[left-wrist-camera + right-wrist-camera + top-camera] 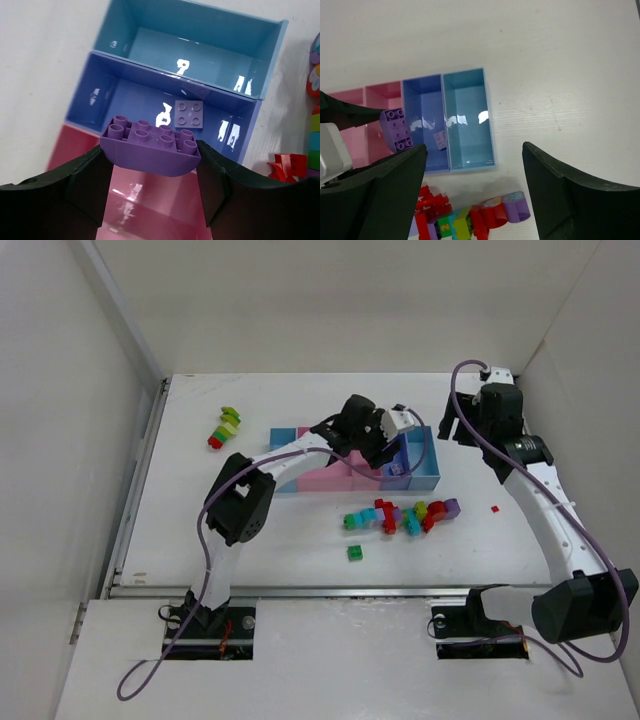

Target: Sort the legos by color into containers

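Purple brick (pixel 150 152) clamped in left gripper (pixel 151 161) — above the trays (pixel 175 80); right gripper (pixel 474 147) wide.

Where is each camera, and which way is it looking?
Top camera: high behind the robot, looking down on the table, trays and lego pile; left arm and right arm show whole.
Left wrist camera: on the left arm, looking down at the purple-blue tray; the left gripper pinches a purple brick.
Right wrist camera: on the right arm, looking down at the trays; the right gripper stands open.
Shared: both wrist views show that purple brick and the small purple plate in the purple-blue tray.
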Robot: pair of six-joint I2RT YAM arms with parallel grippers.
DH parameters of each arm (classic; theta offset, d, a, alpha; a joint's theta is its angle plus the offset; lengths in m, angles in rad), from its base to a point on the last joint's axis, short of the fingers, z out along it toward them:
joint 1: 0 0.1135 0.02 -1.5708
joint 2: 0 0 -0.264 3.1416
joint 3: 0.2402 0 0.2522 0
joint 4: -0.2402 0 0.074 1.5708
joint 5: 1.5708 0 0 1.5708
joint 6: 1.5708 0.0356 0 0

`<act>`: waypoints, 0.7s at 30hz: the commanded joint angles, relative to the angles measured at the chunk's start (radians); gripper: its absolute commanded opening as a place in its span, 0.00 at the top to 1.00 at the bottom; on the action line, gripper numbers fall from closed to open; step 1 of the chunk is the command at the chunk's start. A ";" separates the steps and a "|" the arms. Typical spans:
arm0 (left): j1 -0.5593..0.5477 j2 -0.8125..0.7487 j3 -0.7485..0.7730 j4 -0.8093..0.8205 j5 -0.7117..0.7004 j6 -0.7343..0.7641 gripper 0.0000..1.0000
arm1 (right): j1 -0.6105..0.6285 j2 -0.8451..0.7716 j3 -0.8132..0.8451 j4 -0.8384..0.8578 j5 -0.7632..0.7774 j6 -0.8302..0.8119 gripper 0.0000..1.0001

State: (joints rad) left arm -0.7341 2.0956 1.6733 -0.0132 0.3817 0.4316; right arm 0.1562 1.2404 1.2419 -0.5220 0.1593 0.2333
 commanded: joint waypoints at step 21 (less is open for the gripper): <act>-0.016 0.026 0.164 -0.091 0.094 -0.004 0.22 | -0.026 -0.025 -0.004 -0.041 0.011 -0.100 0.15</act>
State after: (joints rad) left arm -0.7452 2.1635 1.7920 -0.0841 0.4397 0.4282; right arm 0.1368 1.2381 1.2270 -0.5480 0.1753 0.1490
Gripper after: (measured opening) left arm 0.780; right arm 0.847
